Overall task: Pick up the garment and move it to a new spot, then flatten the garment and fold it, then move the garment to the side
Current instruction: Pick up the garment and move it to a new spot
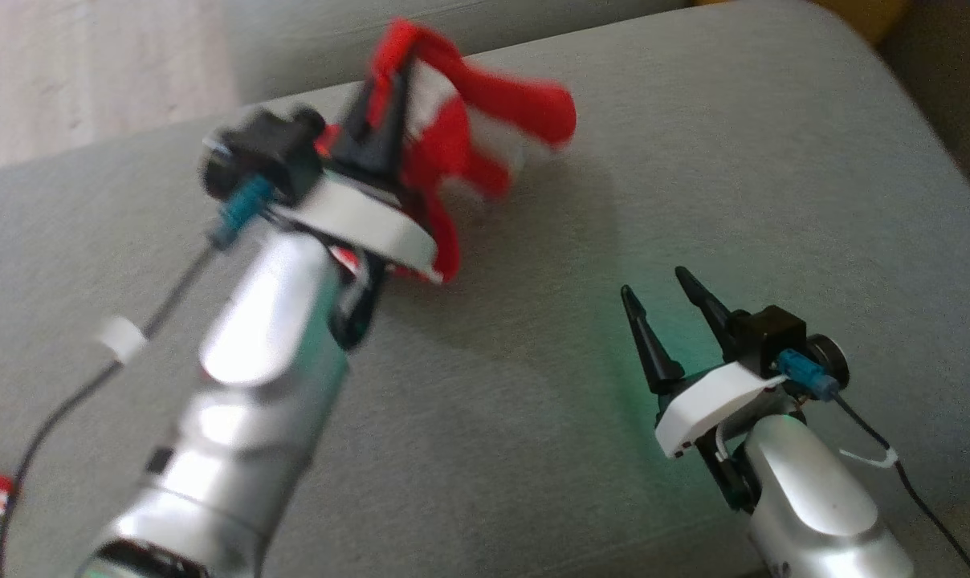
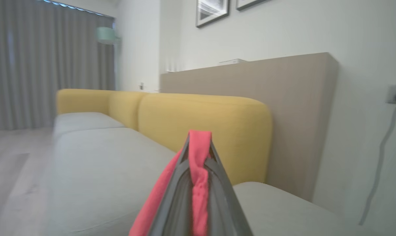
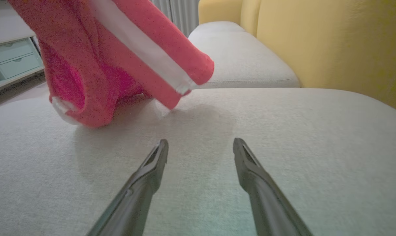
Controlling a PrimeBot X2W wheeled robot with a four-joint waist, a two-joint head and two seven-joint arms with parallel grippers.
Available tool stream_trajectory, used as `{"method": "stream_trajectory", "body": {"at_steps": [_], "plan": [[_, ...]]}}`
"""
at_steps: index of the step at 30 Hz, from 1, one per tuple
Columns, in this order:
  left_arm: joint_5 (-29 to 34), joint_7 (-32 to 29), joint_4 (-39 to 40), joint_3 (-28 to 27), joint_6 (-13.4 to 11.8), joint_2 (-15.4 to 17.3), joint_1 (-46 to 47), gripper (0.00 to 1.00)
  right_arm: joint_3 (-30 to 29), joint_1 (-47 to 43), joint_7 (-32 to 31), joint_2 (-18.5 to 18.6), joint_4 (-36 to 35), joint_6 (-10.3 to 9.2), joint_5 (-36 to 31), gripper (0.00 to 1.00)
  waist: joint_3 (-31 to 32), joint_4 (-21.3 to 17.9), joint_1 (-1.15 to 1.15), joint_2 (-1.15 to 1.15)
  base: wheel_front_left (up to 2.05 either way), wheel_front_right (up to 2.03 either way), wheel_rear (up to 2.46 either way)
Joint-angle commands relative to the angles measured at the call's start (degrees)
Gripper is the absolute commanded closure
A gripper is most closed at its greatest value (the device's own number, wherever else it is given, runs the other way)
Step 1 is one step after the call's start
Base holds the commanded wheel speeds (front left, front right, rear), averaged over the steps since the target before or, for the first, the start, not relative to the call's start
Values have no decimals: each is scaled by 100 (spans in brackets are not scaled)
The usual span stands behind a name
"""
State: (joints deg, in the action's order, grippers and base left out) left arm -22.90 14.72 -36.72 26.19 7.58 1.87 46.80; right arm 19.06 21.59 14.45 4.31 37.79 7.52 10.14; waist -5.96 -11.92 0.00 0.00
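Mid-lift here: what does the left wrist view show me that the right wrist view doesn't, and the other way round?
Left wrist view: the left gripper shut on a red fold of the garment, plus framed pictures and a tan panel behind the yellow backrest. Right wrist view: the right gripper open and empty above the grey seat cushion, the garment's white-striped bulk hanging ahead of it, and pale drawers. Both: the garment, the yellow backrest and the grey seat cushion.

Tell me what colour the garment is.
The garment is red with white stripes, clearest in the right wrist view.
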Motion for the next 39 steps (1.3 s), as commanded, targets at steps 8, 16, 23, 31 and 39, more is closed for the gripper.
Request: {"method": "stream_trajectory", "body": {"at_steps": [8,16,23,31,39], "plan": [[-491,28,339,675,-139,102,-914,100,191,-122,55,-96,-128,-3,75,0,235,-528,0,0,0,0,0],[-43,28,401,-132,-531,215,-2180,0,-23,-269,55,-71,-137,-3,72,0,327,-159,0,0,0,0,0],[404,28,938,-1274,-696,296,-3331,0,-307,-399,55,-54,-192,-3,40,0,368,321,0,0,0,0,0],[885,28,1435,-2222,-526,142,-4354,0,-645,-598,55,-66,-246,-3,10,0,403,704,0,0,0,0,0],[809,28,1535,-2219,-460,103,-4494,0,-693,-683,55,-73,-208,-3,-45,0,388,770,0,0,0,0,0]]}}
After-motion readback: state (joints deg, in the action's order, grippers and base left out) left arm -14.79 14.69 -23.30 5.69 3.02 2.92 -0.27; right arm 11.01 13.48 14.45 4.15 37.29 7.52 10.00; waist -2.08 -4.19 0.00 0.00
